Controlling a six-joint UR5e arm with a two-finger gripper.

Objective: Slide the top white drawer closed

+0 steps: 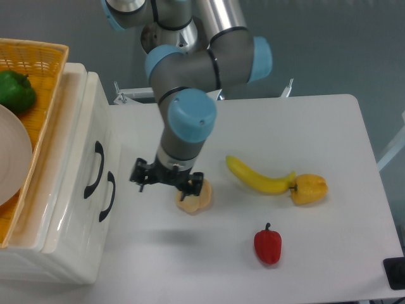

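Observation:
The top white drawer (80, 136) is in the cabinet at the left, its front facing right with a black arched handle (95, 170). Its front stands about level with the lower drawer front, whose own handle (109, 196) is just right of it. My gripper (168, 180) hangs over the table to the right of the cabinet, apart from both handles. Its black fingers are spread and hold nothing. One finger (197, 185) overlaps the top of a beige bun (195, 199).
A wicker basket (47, 54) on the cabinet holds a green pepper (15, 90) and a white plate (11, 155). On the table lie a banana (256, 177), a yellow pepper (309, 189) and a red pepper (268, 245).

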